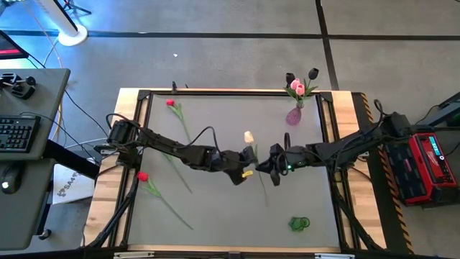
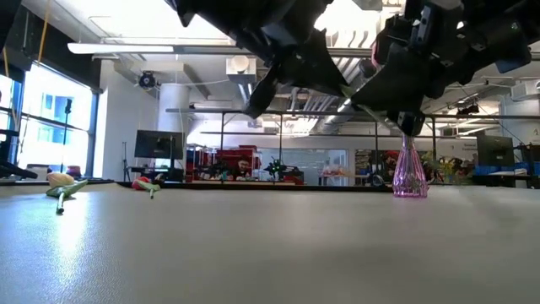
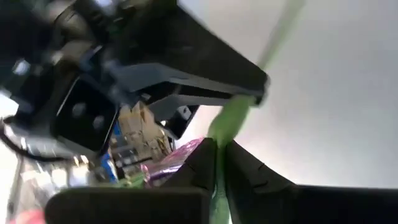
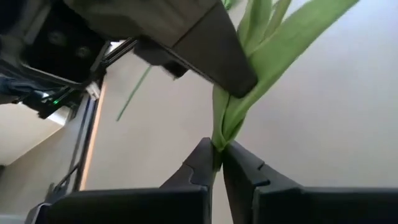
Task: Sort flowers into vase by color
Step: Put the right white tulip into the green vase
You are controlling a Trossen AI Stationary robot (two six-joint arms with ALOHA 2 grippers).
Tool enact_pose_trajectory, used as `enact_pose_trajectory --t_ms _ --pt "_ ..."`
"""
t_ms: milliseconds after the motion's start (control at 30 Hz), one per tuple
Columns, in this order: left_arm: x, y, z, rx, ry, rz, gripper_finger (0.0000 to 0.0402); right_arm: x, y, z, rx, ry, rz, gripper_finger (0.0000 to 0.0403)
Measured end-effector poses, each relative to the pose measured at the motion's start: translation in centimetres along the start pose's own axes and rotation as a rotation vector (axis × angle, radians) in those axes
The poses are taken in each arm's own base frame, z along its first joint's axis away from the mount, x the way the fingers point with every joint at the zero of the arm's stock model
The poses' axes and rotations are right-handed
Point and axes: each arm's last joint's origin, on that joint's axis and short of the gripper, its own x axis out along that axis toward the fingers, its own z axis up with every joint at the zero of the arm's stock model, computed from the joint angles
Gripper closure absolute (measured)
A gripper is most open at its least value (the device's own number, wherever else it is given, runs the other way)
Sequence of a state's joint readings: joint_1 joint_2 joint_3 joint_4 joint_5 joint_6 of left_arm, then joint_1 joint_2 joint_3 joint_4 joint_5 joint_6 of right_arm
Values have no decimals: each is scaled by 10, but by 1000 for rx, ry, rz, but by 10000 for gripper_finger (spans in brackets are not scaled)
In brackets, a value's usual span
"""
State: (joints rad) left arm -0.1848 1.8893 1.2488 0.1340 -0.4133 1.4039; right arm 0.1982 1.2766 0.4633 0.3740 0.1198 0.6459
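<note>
Both pincers, left pincer (image 1: 243, 175) and right pincer (image 1: 263, 168), are clamped on one yellow tulip's stem (image 4: 219, 134) mid-counter above the counter (image 1: 215, 216), its long axis crossing between them, the purple vase (image 1: 294, 115) nearer the right arm.

The smooth grey table top (image 2: 253, 245) is brightly lit from ceiling lamps; glare is seen at nine o'clock. Wrist views are blurred.

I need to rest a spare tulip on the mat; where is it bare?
Bare: the mat between the green coil and the lower red tulip. Crowded: mid-mat, where the left hand and right hand pinch the cream-yellow tulip.
</note>
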Motion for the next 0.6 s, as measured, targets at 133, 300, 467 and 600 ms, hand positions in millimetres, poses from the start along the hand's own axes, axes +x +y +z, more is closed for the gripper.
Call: enact_pose_trajectory --t_ms 133,300,467,600 --pt "-2 1 4 -170 -1 17 367 -1 3 -3 -47 -45 -58 399" --pt "-7 1 12 -550 28 44 347 -9 13 -5 -127 -146 -165 401" --pt "-10 -6 16 -855 -21 -64 340 -33 26 -5 -209 -244 -255 402" --pt "-13 -8 23 -1018 -51 -103 340 -58 39 -4 -259 -313 -268 402"
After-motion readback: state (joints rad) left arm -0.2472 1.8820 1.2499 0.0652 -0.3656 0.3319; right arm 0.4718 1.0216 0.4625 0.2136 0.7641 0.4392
